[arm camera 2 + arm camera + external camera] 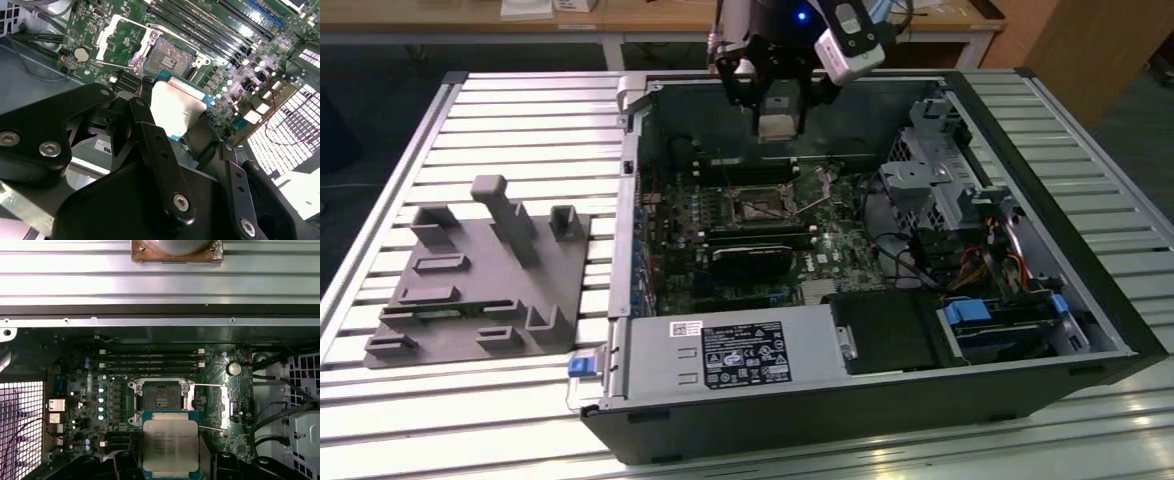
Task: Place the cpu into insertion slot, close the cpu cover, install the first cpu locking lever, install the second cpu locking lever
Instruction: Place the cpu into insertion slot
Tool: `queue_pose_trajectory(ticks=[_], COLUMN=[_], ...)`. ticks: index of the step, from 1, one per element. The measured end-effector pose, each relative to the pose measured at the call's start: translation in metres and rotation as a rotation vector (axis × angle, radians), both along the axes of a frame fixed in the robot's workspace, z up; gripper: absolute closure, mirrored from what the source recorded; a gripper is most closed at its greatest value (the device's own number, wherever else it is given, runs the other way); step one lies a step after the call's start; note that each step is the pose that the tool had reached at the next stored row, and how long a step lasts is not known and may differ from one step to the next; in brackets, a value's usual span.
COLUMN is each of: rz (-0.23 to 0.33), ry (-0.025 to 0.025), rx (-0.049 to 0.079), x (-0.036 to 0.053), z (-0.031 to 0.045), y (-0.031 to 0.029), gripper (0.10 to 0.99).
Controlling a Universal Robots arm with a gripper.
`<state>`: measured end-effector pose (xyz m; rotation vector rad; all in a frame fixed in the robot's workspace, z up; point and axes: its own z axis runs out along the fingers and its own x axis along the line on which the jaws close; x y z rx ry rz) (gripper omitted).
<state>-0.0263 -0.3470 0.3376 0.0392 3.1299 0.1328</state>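
Note:
The cpu (170,442) is a pale silvery square chip on a green base, and my gripper (170,462) is shut on it by its edges. In the exterior view the gripper (778,115) hangs with the cpu (778,125) over the far side of the open computer case, above the motherboard. The insertion slot (161,400) lies uncovered just beyond the chip, its dark centre showing (167,60). The cpu cover (225,402) stands flipped open beside the slot (119,37). Two thin wire levers (209,385) stick out, unlatched. A dark finger (145,107) presses the chip (177,105).
The case (1067,370) lies on a slatted metal table (507,110). A silvery power supply (747,352) and drive bays (987,325) take up its near end, with cables (921,255) at the exterior view's right. A grey pegged fixture (474,275) sits outside. Memory slots (150,362) run behind the socket.

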Motion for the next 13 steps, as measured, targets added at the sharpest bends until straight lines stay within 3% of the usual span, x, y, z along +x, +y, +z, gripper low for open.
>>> queue_pose_trajectory(ticks=[13], rz=[0.0], ry=[0.0001], rx=[-0.004], x=[-0.0001], z=[-0.0149], y=[0.0], gripper=[0.549])
